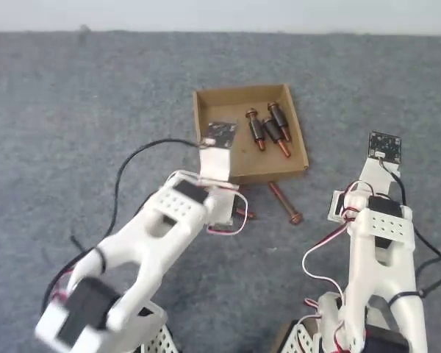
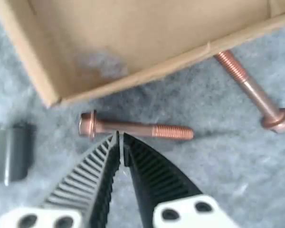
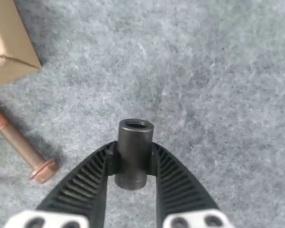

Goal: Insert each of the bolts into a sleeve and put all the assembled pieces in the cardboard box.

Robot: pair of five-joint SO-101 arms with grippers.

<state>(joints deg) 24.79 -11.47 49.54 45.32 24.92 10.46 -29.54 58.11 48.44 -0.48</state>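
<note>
The cardboard box (image 1: 206,118) holds three bolts fitted in dark sleeves (image 1: 268,126). A loose copper bolt (image 2: 135,128) lies on the carpet just outside the box wall (image 2: 147,71). My left gripper (image 2: 120,138) is shut and holds nothing, with its tips right at that bolt's shank. A dark grey sleeve (image 2: 12,152) lies beside it. A second loose bolt (image 2: 254,97) (image 1: 285,202) (image 3: 19,147) lies near the box corner (image 3: 9,47). My right gripper (image 3: 133,151) is shut on another dark sleeve (image 3: 134,137), held upright above the carpet with its bore facing up.
Grey carpet covers the whole table. The left arm (image 1: 169,220) stretches toward the box's front wall, with its black cable (image 1: 132,165) looping to the left. The right arm (image 1: 378,235) stands to the right of the box.
</note>
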